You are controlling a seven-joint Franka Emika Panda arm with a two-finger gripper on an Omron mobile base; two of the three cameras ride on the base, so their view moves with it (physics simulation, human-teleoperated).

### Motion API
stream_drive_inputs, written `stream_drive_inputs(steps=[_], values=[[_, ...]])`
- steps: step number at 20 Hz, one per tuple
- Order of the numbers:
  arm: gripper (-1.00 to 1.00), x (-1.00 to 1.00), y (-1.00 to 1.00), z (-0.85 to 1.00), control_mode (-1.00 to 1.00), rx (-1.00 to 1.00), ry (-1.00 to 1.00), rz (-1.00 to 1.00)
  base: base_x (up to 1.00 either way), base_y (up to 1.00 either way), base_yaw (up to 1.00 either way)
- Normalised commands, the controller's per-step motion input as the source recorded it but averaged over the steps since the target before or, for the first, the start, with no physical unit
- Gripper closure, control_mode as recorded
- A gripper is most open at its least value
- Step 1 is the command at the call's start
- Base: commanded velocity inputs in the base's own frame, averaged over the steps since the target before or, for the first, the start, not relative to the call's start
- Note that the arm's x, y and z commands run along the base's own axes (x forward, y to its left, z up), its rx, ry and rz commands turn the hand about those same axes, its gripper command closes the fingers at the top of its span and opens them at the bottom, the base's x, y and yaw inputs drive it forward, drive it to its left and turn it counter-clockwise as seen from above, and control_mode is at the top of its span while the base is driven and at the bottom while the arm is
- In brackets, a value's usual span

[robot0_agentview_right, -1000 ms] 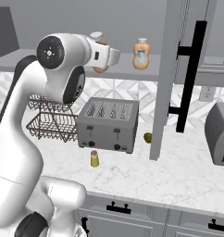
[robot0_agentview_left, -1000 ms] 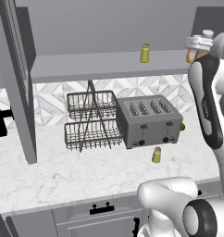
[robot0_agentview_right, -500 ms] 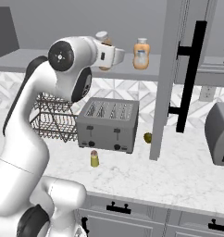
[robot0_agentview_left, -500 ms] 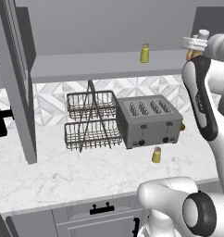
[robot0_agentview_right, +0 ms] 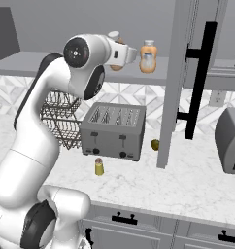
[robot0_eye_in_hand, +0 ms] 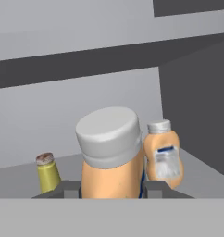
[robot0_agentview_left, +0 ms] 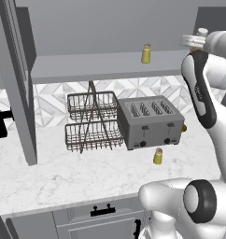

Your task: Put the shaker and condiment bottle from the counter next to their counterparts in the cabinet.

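Bottle (robot0_eye_in_hand: 111, 157) held clamped in the gripper (robot0_eye_in_hand: 111, 187) hangs at shelf (robot0_agentview_left: 87, 65) height, just beside its pear-shaped twin (robot0_eye_in_hand: 164, 152), so a push too far sideways could knock that twin over, while the shaker (robot0_agentview_left: 158, 156) waits on the counter (robot0_agentview_left: 63, 172).

Kitchen, marble counter (robot0_agentview_left: 63, 177), toaster (robot0_agentview_left: 150, 121), dish rack (robot0_agentview_left: 91, 121), wall cabinet (robot0_agentview_left: 101, 65)
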Motion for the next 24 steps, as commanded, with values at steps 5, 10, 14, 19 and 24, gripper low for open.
stream_drive_inputs(steps=[5, 10, 14, 19, 24], values=[[1.0, 0.22, 0.0, 0.04, -1.0, 0.0, 0.0, 0.0, 0.0, 0.0, 0.0], [1.0, 0.04, 0.0, 0.0, -1.0, 0.0, 0.0, 0.0, 0.0, 0.0, 0.0], [1.0, 0.0, 0.0, -0.02, -1.0, 0.0, 0.0, 0.0, 0.0, 0.0, 0.0], [1.0, 0.0, 0.0, -0.17, -1.0, 0.0, 0.0, 0.0, 0.0, 0.0, 0.0], [1.0, 0.06, 0.0, -0.21, -1.0, 0.0, 0.01, 0.02, 0.0, 0.0, 0.0]])
